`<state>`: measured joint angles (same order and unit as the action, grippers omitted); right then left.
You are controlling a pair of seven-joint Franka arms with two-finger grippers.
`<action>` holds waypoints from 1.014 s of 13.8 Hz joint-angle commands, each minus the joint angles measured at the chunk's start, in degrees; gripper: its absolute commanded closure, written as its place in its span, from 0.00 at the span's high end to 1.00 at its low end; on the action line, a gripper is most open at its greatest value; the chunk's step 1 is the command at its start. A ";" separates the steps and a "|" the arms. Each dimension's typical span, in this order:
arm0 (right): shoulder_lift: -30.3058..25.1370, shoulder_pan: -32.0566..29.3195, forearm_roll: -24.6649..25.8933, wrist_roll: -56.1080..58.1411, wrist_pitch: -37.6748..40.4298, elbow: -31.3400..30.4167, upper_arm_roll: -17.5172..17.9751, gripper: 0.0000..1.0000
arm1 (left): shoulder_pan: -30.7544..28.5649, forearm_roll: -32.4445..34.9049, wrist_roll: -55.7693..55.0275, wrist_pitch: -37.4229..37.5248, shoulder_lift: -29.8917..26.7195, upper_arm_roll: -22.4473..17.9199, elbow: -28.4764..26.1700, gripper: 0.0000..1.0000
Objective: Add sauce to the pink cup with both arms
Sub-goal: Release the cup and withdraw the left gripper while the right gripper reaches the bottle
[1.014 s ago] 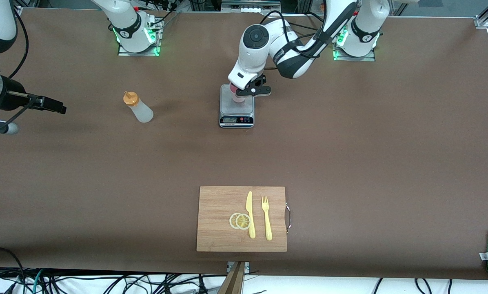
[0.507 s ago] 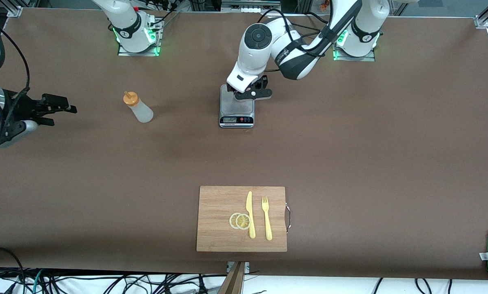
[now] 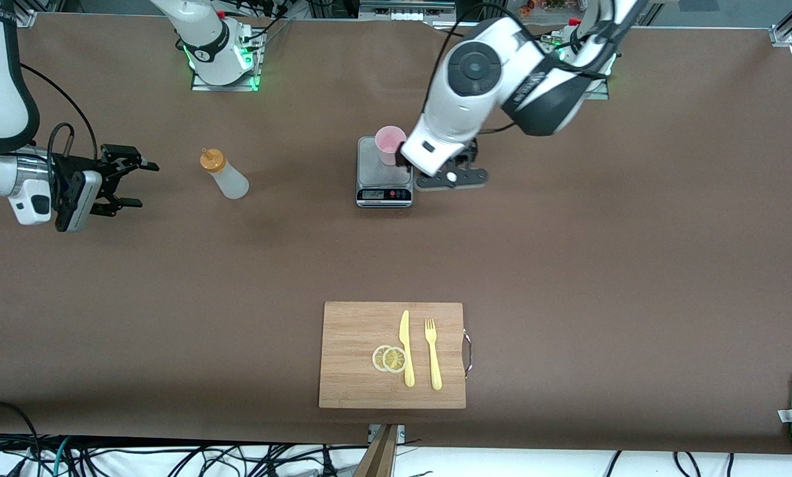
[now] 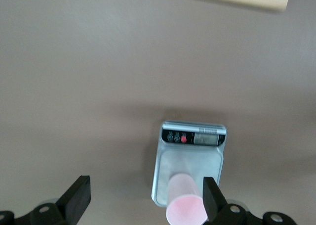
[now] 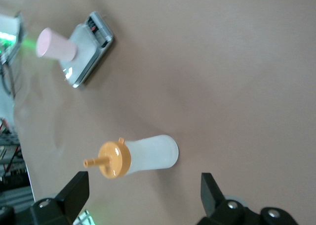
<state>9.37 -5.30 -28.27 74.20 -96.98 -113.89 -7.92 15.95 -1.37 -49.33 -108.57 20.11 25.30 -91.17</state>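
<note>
Left hand [image 3: 450, 173] open, empty, over table [image 3: 568, 252] just beside scale [image 3: 384, 173]; pink cup [image 3: 390, 144] upright on scale platform. Right hand [image 3: 114, 180] open, empty, near sauce bottle [image 3: 224, 173], which stands upright toward right arm's end. Cup seems placed; bottle pickup in hand. Next: close around bottle body, carry over cup, squeeze.
</note>
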 commanded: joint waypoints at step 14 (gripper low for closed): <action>17.60 -9.99 -19.28 73.16 4.43 -9.15 0.27 1.00 | -17.35 -0.47 47.29 12.15 -7.89 -20.38 5.92 1.00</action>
<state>25.03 -14.45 -46.21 142.26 -94.44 -124.50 -8.08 0.19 -1.41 -6.25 -98.21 13.03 4.81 -86.00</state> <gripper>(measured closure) 0.000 0.000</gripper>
